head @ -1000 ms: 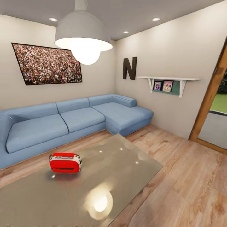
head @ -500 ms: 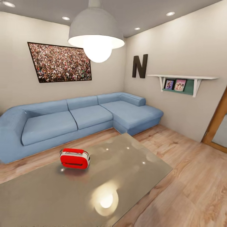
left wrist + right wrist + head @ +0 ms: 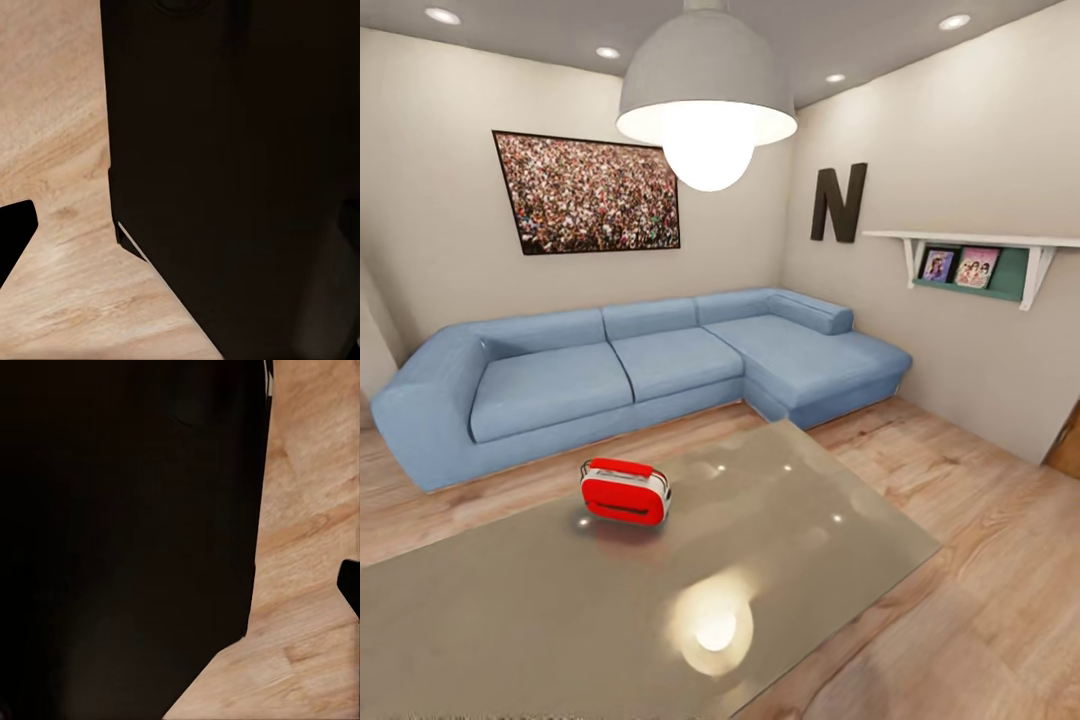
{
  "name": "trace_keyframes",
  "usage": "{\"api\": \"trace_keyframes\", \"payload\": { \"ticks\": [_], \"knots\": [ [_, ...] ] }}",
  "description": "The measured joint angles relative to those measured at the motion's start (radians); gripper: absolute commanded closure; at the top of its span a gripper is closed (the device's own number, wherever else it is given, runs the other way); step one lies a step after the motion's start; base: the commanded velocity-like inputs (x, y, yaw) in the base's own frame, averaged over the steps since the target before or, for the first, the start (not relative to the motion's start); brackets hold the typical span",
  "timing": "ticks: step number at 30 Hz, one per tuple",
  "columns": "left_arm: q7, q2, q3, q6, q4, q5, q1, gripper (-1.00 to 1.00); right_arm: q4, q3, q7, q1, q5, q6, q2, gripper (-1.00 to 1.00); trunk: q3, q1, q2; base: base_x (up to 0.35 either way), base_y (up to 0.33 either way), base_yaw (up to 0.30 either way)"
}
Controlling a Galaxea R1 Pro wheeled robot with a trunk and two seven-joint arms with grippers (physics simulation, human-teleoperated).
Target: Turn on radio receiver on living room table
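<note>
Tabletop (image 3: 830, 560) bare around radio receiver (image 3: 625, 491).

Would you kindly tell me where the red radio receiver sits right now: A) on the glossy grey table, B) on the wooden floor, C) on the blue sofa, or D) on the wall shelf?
A: the radio receiver stands on the reflective table top, in front of the sofa.

The head camera looks from above the near end of the table (image 3: 810, 560), forward and slightly down, toward the sofa (image 3: 660, 370) and the corner with the letter N (image 3: 838, 203). Both wrist cameras face down, close against a dark body (image 3: 240, 165), with wooden floor (image 3: 52, 150) beside it. All views share that floor.
</note>
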Motion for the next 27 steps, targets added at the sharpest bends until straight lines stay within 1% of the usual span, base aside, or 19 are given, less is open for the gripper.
{"api": "trace_keyframes", "payload": {
  "ticks": [12,15,19,27],
  "knots": [
    [0.000,-0.001,0.001,0.000,0.000,0.000,0.000,-1.00,0.000,0.000,0.000,0.000,0.000,0.000,0.000,-1.00,-0.013,0.000,0.000,0.000,0.000,0.195],
    [0.000,-0.001,0.000,0.000,0.000,0.000,0.000,-1.00,0.000,0.000,0.000,0.000,0.000,0.000,0.000,-1.00,-0.015,0.000,0.000,0.034,0.000,0.086],
    [-0.001,0.000,-0.001,0.000,0.000,0.000,0.000,-1.00,0.000,0.000,0.000,0.000,0.000,0.000,0.000,-1.00,-0.016,0.000,0.000,0.233,0.000,0.020],
    [-0.002,-0.001,-0.001,0.000,0.000,0.000,0.000,-1.00,0.000,0.000,0.000,0.000,0.000,0.001,0.000,-1.00,-0.016,0.000,0.000,0.310,0.000,0.003]
  ]
}}
